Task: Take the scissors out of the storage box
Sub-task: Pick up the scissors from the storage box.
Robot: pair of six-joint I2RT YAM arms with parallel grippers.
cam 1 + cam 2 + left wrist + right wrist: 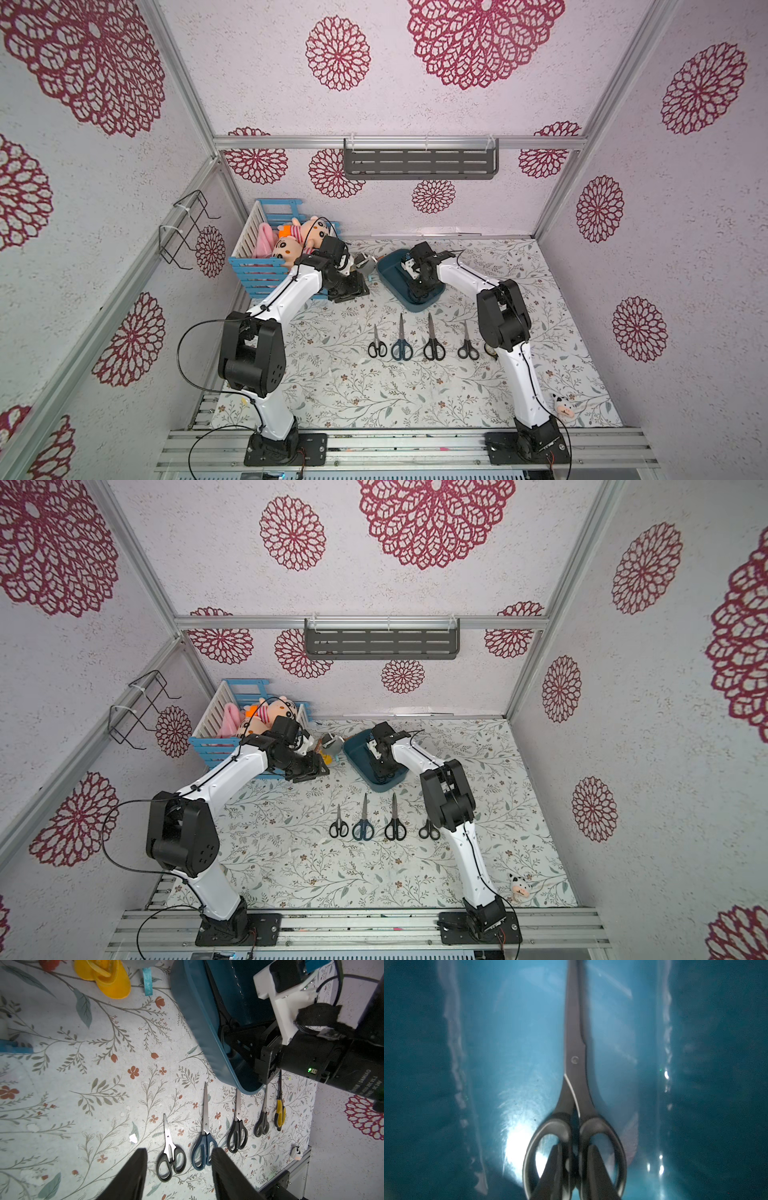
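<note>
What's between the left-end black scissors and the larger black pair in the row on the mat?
The dark-blue-handled scissors, touching neither; it shows in both top views and the left wrist view.

Top views overhead; right wrist inside storage box.

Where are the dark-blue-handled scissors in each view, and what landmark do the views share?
In a top view: dark-blue-handled scissors, second from the robot's left in the row.
In a top view: the pair, likewise.
Left wrist: the pair, one loop behind a left gripper finger.
Right wrist: not in it; only black-handled scissors show.
Shared landmark: the storage box, in all four.
</note>
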